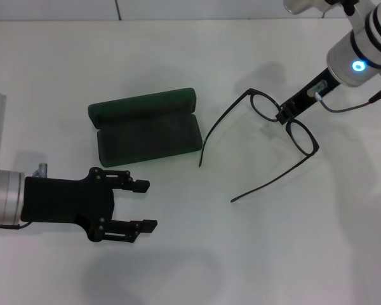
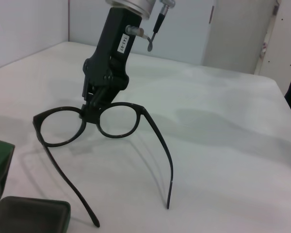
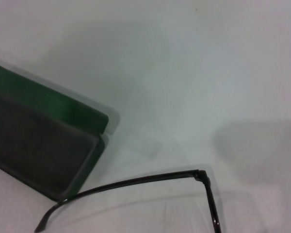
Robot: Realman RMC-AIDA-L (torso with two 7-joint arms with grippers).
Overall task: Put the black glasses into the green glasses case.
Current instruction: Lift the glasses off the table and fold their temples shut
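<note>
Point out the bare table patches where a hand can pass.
Bare table lies right of the left gripper, below the black glasses. Another strip runs behind the green glasses case. It is crowded between case and glasses, where the right gripper grips the bridge.

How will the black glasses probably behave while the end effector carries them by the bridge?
The black glasses look thin-framed, so probably light. The right end effector is shut on the bridge alone, so they may pivot or slip in that narrow hold. Both long temple arms are unfolded and likely springy; they could snag the rim of the green glasses case.
</note>
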